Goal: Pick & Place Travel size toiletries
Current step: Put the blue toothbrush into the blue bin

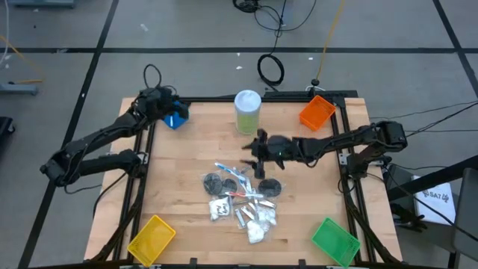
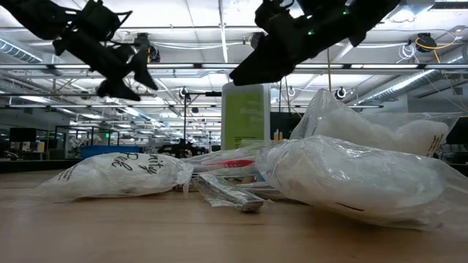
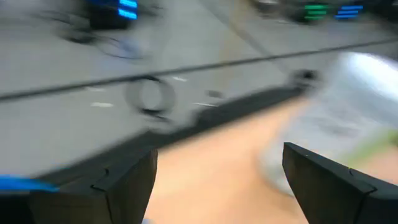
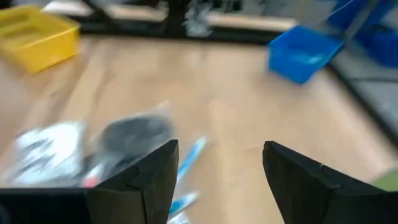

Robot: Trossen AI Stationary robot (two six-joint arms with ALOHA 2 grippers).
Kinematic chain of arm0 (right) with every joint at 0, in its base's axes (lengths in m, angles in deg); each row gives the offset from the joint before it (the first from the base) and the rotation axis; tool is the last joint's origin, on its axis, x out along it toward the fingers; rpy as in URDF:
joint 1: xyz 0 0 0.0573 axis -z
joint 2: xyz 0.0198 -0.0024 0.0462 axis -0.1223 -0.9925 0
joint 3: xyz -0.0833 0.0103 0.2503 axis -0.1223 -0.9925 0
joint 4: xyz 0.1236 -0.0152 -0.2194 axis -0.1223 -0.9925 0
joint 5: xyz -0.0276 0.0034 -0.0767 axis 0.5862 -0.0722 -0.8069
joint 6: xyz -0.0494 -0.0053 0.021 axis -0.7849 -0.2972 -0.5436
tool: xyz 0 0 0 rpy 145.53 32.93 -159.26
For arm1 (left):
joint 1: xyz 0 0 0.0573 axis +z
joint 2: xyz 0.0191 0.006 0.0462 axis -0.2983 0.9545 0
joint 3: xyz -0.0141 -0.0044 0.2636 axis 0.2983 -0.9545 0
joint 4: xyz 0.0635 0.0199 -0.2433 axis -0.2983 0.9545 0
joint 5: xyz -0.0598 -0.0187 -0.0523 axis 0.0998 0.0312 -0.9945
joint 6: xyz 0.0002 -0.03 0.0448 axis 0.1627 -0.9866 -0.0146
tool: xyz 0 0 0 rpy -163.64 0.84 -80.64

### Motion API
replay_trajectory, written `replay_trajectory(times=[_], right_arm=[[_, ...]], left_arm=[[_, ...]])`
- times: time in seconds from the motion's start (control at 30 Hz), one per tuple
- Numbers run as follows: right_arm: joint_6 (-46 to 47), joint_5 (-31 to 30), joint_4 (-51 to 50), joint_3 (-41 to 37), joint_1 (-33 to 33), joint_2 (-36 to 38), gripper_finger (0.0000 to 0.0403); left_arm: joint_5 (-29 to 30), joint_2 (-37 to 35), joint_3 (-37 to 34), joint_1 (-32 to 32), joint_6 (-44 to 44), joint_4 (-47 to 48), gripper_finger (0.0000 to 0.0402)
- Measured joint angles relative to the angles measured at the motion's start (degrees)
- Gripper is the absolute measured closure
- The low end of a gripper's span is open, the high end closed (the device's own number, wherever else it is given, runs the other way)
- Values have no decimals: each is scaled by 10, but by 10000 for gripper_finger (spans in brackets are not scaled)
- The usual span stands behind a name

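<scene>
A wooden table (image 1: 187,157) carries the travel size toiletries (image 1: 240,196), heaped near its middle toward the front edge. The right gripper (image 1: 259,153) hangs just behind the heap, fingers apart and apparently empty, though the view blurs. The left gripper (image 1: 173,112) hovers over the blue bin (image 1: 177,120), fingers spread wide.

Green canister (image 1: 247,110), four bins (table corners)
</scene>
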Motion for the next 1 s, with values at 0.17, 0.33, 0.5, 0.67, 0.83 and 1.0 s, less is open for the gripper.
replay_trajectory(times=[0.17,0.33,0.5,0.67,0.83,1.0], right_arm=[[48,6,-32,0,-27,-46,183],[59,5,34,1,-46,-121,183],[60,3,50,0,-57,-176,187],[84,-30,51,1,-61,-197,203],[77,-40,49,1,-60,-197,244],[66,-38,47,1,-60,-190,297]], left_arm=[[-26,20,0,-82,-60,-3,62],[25,37,0,-186,-27,-53,62],[119,47,0,-269,36,-106,62],[174,46,0,-302,67,-121,62],[175,46,0,-305,70,-124,62],[176,46,0,-305,70,-123,62]])
